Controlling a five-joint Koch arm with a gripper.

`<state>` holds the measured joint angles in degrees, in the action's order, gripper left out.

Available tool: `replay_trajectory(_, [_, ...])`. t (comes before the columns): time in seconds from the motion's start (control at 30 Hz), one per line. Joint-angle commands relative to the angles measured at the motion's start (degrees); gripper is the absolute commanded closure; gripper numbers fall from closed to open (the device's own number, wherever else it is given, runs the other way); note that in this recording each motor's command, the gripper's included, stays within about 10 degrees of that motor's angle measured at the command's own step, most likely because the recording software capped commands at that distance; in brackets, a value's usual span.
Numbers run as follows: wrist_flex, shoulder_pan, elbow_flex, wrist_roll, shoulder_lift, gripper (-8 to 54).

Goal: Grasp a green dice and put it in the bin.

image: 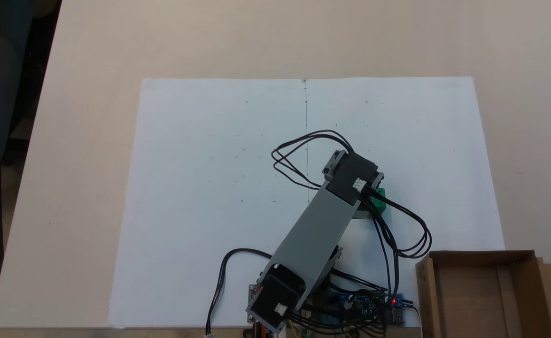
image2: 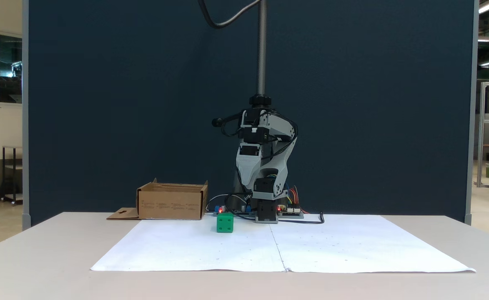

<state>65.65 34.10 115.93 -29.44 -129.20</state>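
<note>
Reaching out from its base over the paper, the arm [image2: 265, 162] carries its gripper under the grey links and black motors, and neither fixed view gives a clear look at the fingertips, so I cannot tell whether the jaws stand apart or together, nor that they hold or touch anything. Seen from above, the arm's grey upper link [image: 315, 230] slants up and to the right, ending in a black motor block [image: 353, 176] with looping black cables [image: 303, 150] around it. The green dice [image: 378, 201] peeks out just beside that block, partly covered by it and by the cables. From the front, the green dice [image2: 225, 223] sits on the white paper sheet [image2: 332, 246], apart from the arm and a little to the left of its base, with dark pips on the face turned to the camera. The bin [image2: 172, 202] stands on the table [image2: 40, 258] further left in that front view, near the dice but not touching it, its flap lying flat at its left side. From above, the bin [image: 482, 256] lies at the lower right corner, off the paper's edge, its inside bare cardboard.
</note>
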Motion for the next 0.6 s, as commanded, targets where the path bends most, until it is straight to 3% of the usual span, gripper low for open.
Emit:
replay_trajectory(0.0, [2.11,2.64,-3.87,-7.47,-5.27,0.1])
replay_trajectory(0.1, [2.2,3.96,-3.87,-12.57,-3.87,0.0])
replay_trajectory(0.57, [-3.87,10.81,-3.78,-12.39,11.95,-0.4])
